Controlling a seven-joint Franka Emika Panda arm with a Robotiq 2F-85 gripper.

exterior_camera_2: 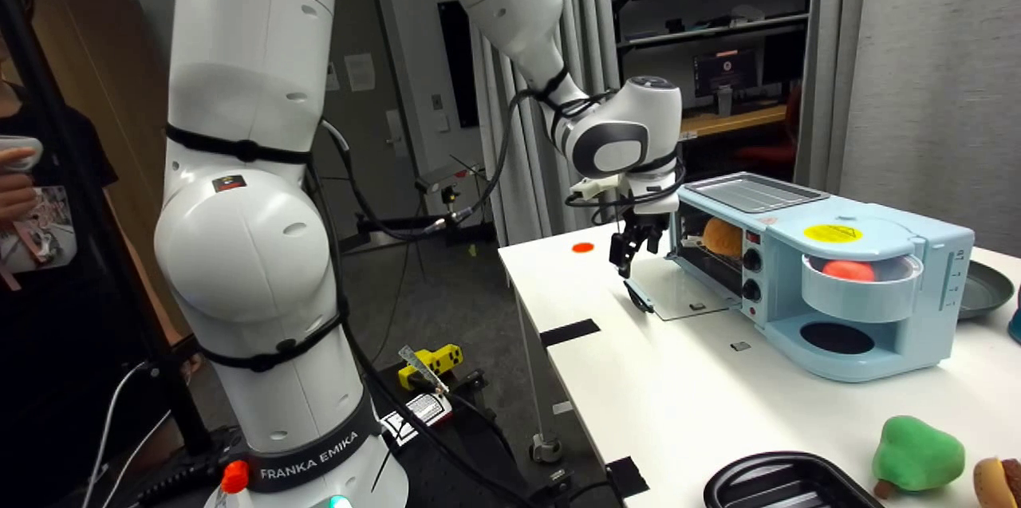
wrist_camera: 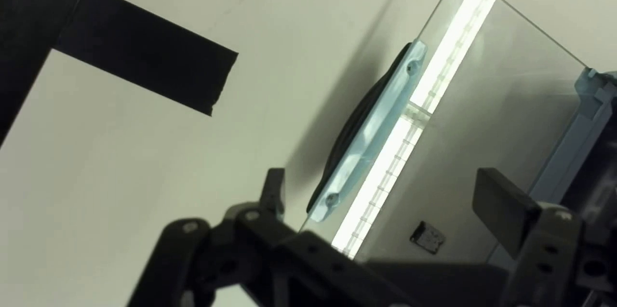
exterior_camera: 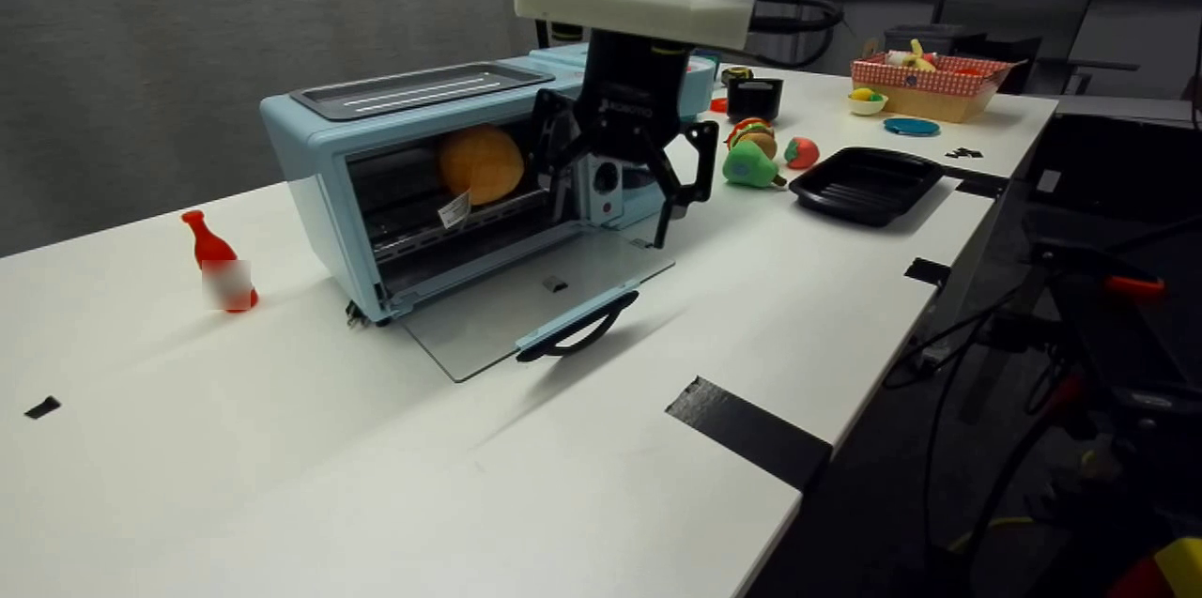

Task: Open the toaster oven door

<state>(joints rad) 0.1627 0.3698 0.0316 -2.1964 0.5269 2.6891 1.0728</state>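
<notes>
The light blue toaster oven (exterior_camera: 324, 222) stands on the white table in both exterior views (exterior_camera_2: 778, 261). Its glass door (exterior_camera: 507, 312) is folded down, nearly flat above the table; it also shows in an exterior view (exterior_camera_2: 678, 293) and in the wrist view (wrist_camera: 511, 66). The door's black handle (exterior_camera: 592, 326) on a light blue strip lies along the outer edge, also seen in the wrist view (wrist_camera: 356, 124). My gripper (exterior_camera: 615, 213) is open and empty above the door. In the wrist view its fingers (wrist_camera: 385, 201) are wide apart, with nothing held between them.
A round orange-brown bun (exterior_camera: 481, 164) sits inside the oven. A red bottle (exterior_camera: 221, 265) stands beside it. A black tray (exterior_camera: 869, 185), a green toy (exterior_camera: 749, 164) and a basket (exterior_camera: 948, 98) stand farther along the table. Black tape (wrist_camera: 149, 49) marks the table's edge.
</notes>
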